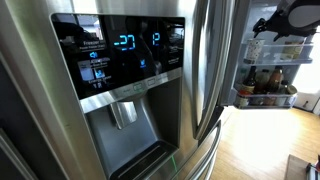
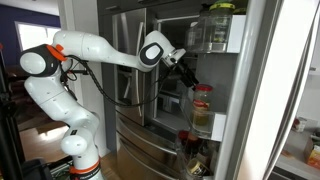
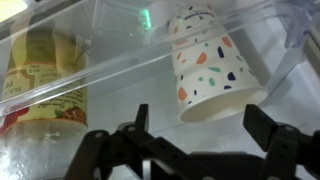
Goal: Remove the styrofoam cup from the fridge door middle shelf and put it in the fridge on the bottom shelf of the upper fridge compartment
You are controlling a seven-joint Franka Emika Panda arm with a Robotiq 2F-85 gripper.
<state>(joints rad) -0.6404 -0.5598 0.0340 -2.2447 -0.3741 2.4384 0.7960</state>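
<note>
A stainless-steel fridge [image 1: 60, 120] fills the room's near side. Its closed door carries a lit blue display panel [image 1: 120, 48] above a dispenser recess [image 1: 125, 115]. Pale wooden floor [image 1: 262, 145] runs past it. In an exterior view the white robot arm [image 2: 100, 50] reaches across the closed doors toward an open fridge door, whose shelves hold a red-lidded jar [image 2: 202, 108] and, higher up, a clear container [image 2: 212, 32].

The styrofoam cup [image 3: 210, 65] is white, speckled with teal, orange and dark flecks. It sits in a door shelf behind the clear front rail [image 3: 110, 72]. It looks tilted in the wrist view, its wider end toward the bottom of the picture. A jar of yellowish contents [image 3: 45, 70] stands further along the same shelf, apart from the cup.

The end effector [image 3: 196, 115] is released. Its dark fingers [image 3: 140, 115] are spread wide in front of the cup, one on either side, and neither appears to touch it.

Only the wrist view shows the cup's pattern and the rail clearly. The exterior views give the setting: in one the end effector [image 2: 186, 68] hangs at the open door between the upper and lower shelves, while in the other the end effector and the cup show at the upper door shelf, above bottles. The cup cannot be made out in the former.
</note>
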